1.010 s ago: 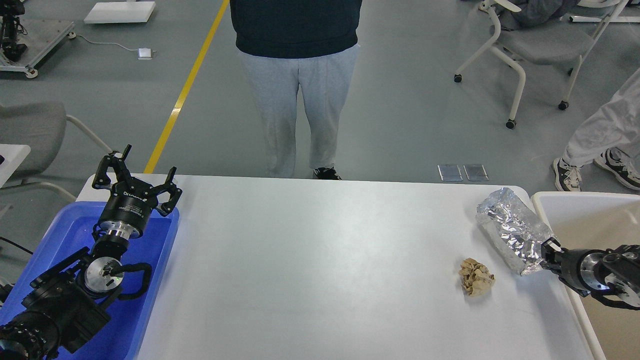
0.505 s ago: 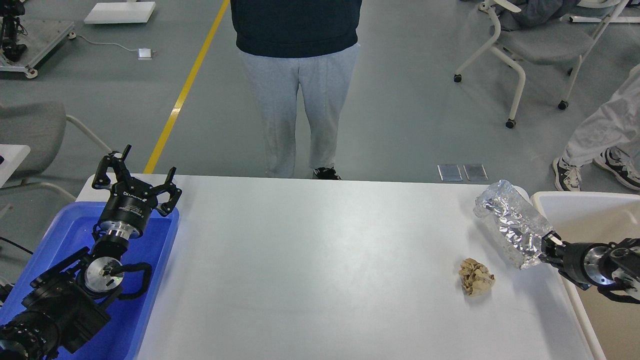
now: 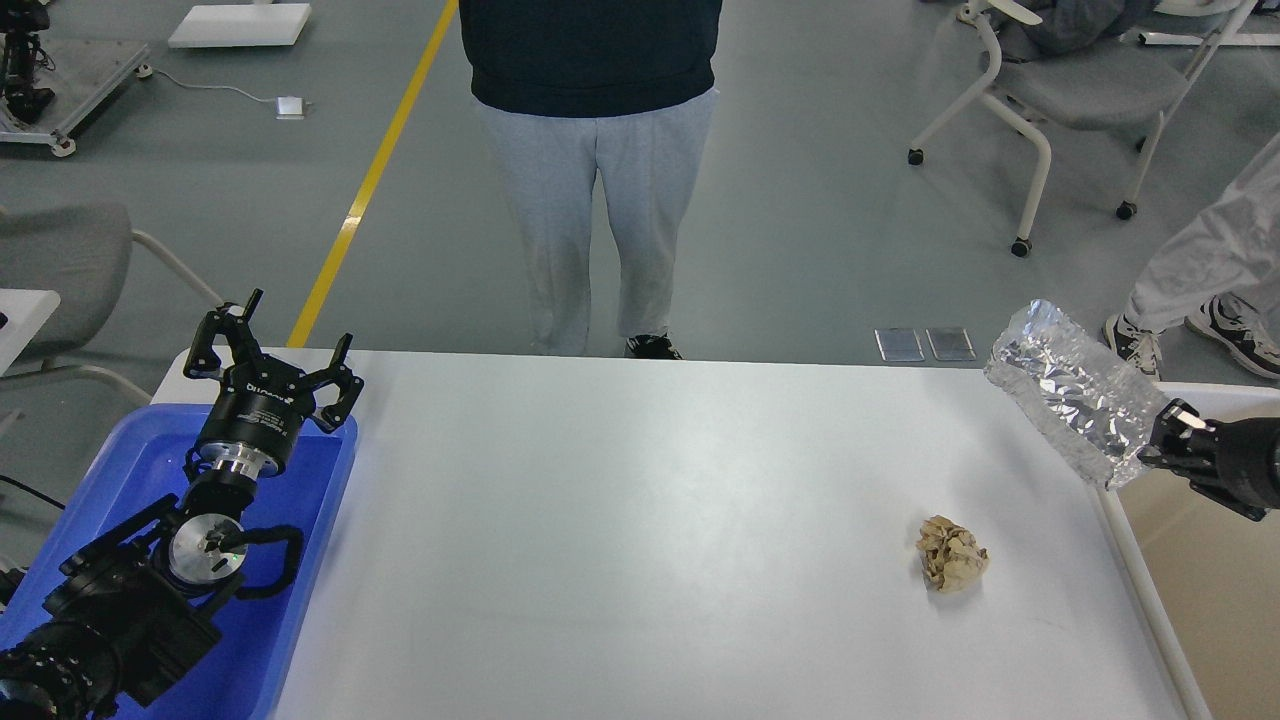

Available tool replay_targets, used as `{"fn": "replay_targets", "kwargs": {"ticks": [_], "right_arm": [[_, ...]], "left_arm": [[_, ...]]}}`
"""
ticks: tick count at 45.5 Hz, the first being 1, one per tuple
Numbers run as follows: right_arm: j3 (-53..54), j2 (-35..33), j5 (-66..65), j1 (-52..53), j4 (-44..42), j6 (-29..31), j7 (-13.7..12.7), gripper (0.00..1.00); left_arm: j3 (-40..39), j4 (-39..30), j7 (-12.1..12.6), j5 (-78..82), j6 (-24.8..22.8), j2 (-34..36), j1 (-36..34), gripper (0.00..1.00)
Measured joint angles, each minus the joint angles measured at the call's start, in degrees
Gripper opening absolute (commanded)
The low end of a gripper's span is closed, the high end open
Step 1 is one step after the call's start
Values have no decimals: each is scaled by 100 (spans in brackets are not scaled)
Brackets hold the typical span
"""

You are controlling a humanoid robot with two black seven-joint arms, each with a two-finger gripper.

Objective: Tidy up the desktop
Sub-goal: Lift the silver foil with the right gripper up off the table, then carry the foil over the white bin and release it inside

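Observation:
The white desktop point(image 3: 620, 520) fills the middle of the head view. A crumpled brown paper ball point(image 3: 952, 565) lies on it at the right. My right gripper point(image 3: 1158, 448) is shut on one end of a crinkled silver foil bag point(image 3: 1070, 402) and holds it in the air over the desktop's right edge, beside the bin. My left gripper point(image 3: 272, 345) is open and empty, held above the far end of the blue tray point(image 3: 310, 560).
A white-rimmed, beige-bottomed bin point(image 3: 1215, 560) stands against the desktop's right side. The blue tray sits at the left edge under my left arm. A person point(image 3: 595, 170) stands just behind the far edge. Chairs stand on the floor beyond.
My right gripper has lifted the foil bag off the desktop and carried it up and to the right, toward the bin. The left arm and the paper ball have not moved.

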Motion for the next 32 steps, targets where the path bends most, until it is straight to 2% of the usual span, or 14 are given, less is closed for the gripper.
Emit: {"fn": "replay_targets", "kwargs": {"ticks": [13, 22, 32], "right_arm": [[-1, -749, -197, 719, 235, 901, 2, 0], [-2, -1145, -316, 1102, 405, 1332, 6, 0], [-2, -1361, -380, 1321, 471, 1552, 7, 0]], "left_arm": [[-2, 0, 0, 0, 8, 0, 0, 100], [-3, 0, 0, 0, 8, 0, 0, 100], [-3, 0, 0, 1, 8, 0, 0, 100]]}}
